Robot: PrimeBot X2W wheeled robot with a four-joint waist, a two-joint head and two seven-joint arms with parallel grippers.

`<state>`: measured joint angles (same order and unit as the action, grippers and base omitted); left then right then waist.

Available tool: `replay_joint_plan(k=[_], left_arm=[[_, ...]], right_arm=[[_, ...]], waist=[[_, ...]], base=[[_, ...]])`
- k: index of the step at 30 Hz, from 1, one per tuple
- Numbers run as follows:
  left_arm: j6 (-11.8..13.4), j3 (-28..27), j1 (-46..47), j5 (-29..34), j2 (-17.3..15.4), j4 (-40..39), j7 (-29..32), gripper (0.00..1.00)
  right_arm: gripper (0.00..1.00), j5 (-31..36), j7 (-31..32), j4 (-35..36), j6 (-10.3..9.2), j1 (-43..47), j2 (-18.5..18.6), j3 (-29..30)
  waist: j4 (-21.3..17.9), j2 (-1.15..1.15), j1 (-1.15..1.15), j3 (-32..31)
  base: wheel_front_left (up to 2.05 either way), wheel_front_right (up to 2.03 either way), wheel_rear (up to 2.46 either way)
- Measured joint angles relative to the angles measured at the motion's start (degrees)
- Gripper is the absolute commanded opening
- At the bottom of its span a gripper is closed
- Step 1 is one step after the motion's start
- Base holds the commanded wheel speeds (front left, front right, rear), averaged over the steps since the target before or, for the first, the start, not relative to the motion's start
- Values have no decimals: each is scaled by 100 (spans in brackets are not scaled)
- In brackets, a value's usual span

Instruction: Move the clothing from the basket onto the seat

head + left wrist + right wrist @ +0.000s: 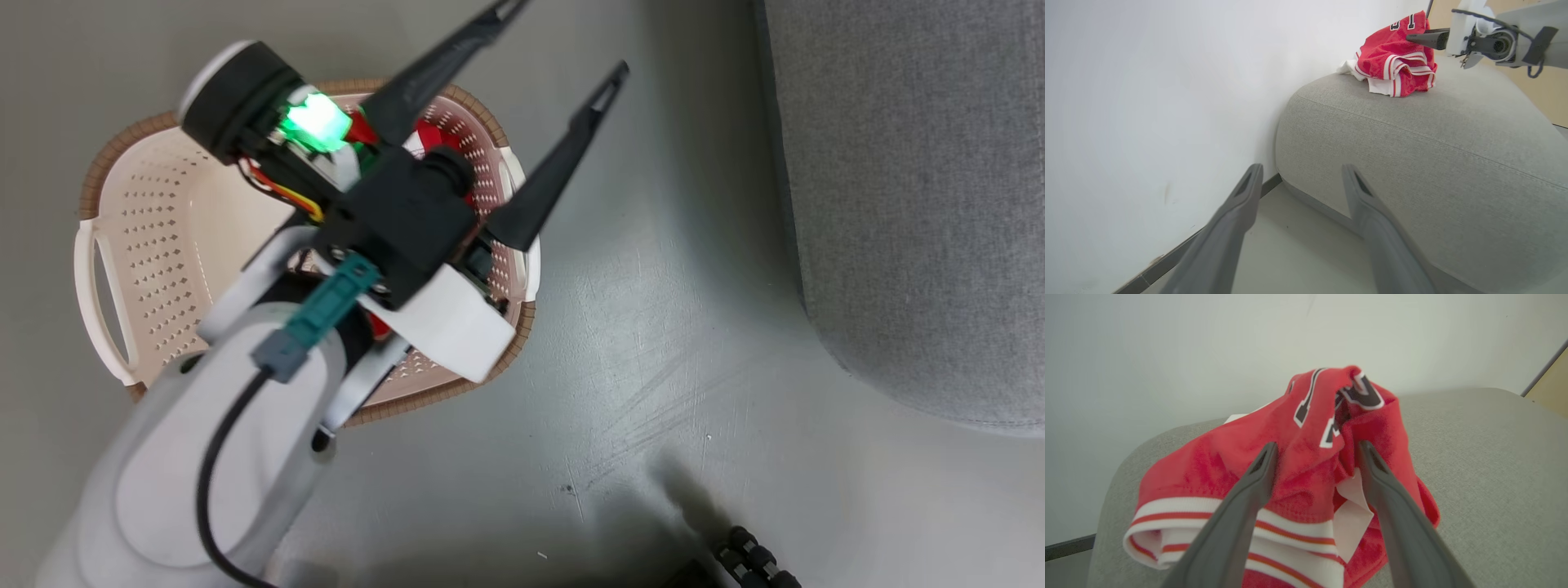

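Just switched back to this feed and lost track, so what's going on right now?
The right gripper stands open over a red garment with white stripes, lying crumpled on the grey seat, a finger either side of a fold. The left gripper is open and empty, held above the basket, where red fabric shows inside. One piece is on the seat; more appears left to move.

My left gripper (565, 37) is out over the basket (155, 245), two dark fingers spread wide and pointing up and to the right. There's red clothing (430, 135) peeking out from under my wrist inside the basket. The grey seat (914, 204) sits off to the right, across the grey floor (653, 343).
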<state>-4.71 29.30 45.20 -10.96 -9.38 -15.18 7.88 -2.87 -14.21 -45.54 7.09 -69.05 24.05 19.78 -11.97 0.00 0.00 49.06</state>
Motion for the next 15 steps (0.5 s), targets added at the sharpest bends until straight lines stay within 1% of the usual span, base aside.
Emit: replay_joint_plan(k=[1, 2, 3, 6, 8, 12, 15], left_arm=[[2, -48, -1, 0, -7, 11, -33, 100], [2, -48, -1, 0, -7, 11, -33, 100], [32, -141, -2, 0, -22, 23, -121, 100], [130, -311, -14, 0, -43, 32, -255, 100], [165, -368, -26, 0, -53, 32, -303, 100], [310, -591, -219, -3, -116, 66, -486, 100], [414, -733, -373, -25, -135, 111, -642, 100]], right_arm=[[100, 9, -1, 77, 0, 58, -77, -2], [100, 9, -1, 77, 0, 58, -77, -2], [100, 55, -12, 213, 0, 122, -227, -32], [100, 57, -25, 459, 0, 246, -411, -111], [100, 57, -25, 577, 0, 304, -464, -130], [100, 56, -44, 970, 0, 460, -661, -242], [100, 56, -48, 1152, 0, 606, -860, -444]], waist=[[2, 0, 0, -22], [2, 0, 0, -22], [7, 0, 0, -68], [24, 0, 0, -150], [32, 0, 0, -182], [68, 0, 0, -315], [103, 0, 0, -428]], base=[[0, 0, 0], [0, 0, 0], [0, 0, 0], [0, 0, 0], [0, 0, 0], [0, 0, 0], [0, 0, 0]])
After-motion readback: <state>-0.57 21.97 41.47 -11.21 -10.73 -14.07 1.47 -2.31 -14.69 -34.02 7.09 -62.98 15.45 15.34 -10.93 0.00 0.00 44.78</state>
